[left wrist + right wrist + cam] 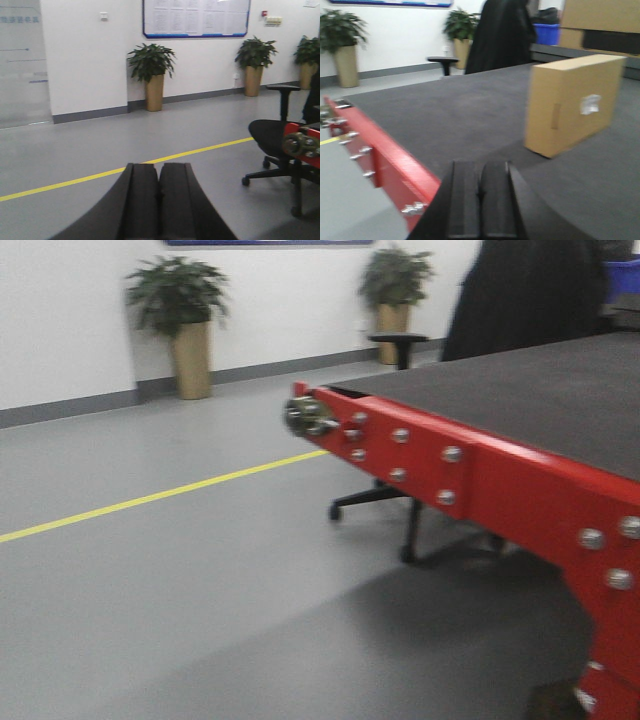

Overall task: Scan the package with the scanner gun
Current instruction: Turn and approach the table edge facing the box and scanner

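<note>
The package [572, 102], a plain tan cardboard box with a small white label on its side, stands on the dark belt in the right wrist view. My right gripper [480, 167] is shut and empty, low at the belt's near edge, well short of the box and to its left. My left gripper [158, 170] is shut with nothing in it, hanging over bare floor left of the conveyor. The scanner gun is out of view. The front view shows neither gripper, only the conveyor's red end.
A conveyor with a red bolted frame [470, 480] and dark belt [540, 390] fills the right. A black office chair [275, 145] stands beside its end. A black [502, 35] garment hangs over the chair's back behind the belt, with larger cartons [600, 22] and a blue bin [546, 34]. Potted plants [152, 75] line the wall.
</note>
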You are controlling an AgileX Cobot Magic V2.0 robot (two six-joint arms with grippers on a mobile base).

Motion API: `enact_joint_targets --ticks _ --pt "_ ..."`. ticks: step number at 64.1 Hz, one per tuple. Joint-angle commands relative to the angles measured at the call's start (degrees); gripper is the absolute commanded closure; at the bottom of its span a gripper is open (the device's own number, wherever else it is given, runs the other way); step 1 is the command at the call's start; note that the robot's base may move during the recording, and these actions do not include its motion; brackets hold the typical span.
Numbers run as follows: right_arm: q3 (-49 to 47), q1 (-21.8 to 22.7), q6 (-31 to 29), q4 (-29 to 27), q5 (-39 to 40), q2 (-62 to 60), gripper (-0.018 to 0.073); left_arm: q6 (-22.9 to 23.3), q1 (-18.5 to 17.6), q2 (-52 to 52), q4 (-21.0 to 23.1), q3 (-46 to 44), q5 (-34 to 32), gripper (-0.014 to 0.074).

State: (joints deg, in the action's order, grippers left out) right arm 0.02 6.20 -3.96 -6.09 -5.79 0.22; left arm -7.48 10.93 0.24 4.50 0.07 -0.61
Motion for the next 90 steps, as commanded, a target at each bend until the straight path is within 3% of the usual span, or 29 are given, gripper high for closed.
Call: enact_joint_targets --ticks 1,61,79,90 --pt "-0.02 -0.10 -0.03 0.34 1.21 -0.22 0.0713 0.26 -0.03 -0.24 0.32 -0.07 -0.99 0.0707" --pt "-0.02 -0.01 -0.03 0.34 1.21 -0.22 0.0713 0.26 -0.03 -0.24 0.32 -0.07 -0.99 0.0707" --pt "-0.02 -2.21 -0.03 0.34 1.21 -0.22 0.0713 0.26 -5.36 -0.24 0.32 -0.07 -0.99 0.0707" --pt "-0.02 -4.29 -0.03 0.34 1.21 -0.22 0.0713 0.26 -6.14 -0.24 0.32 -0.07 -0.99 0.0707"
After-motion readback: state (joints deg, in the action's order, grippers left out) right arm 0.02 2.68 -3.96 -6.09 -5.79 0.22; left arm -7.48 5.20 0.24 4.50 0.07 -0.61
